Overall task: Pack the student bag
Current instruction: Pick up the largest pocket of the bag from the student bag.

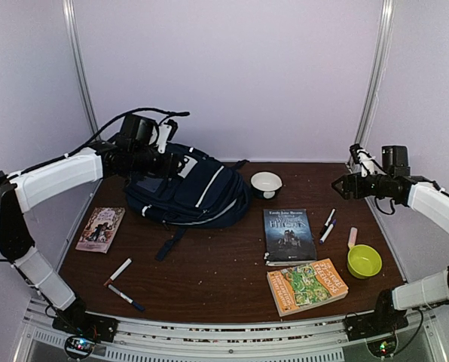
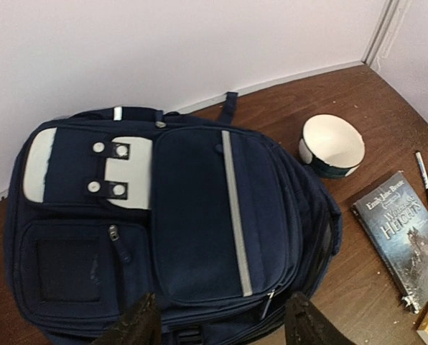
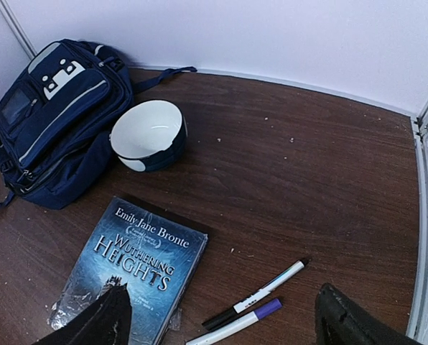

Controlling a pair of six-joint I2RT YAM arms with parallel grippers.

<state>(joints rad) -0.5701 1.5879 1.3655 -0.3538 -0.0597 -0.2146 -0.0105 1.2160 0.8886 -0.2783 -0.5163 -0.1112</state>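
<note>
A navy-blue student bag [image 1: 190,192] lies flat, front panel up, left of centre in the upper half of the overhead view. A pale grey stripe crosses its front pocket, white-grey patches with snap fasteners mark its top, and a dark strap trails toward the lower edge.

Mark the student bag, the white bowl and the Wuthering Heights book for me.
student bag [image 2: 192,223], left wrist view, navy front panel left of the grey stripe.
white bowl [image 3: 146,129], right wrist view, its white inside.
Wuthering Heights book [image 3: 138,262], right wrist view, middle of the front cover.
</note>
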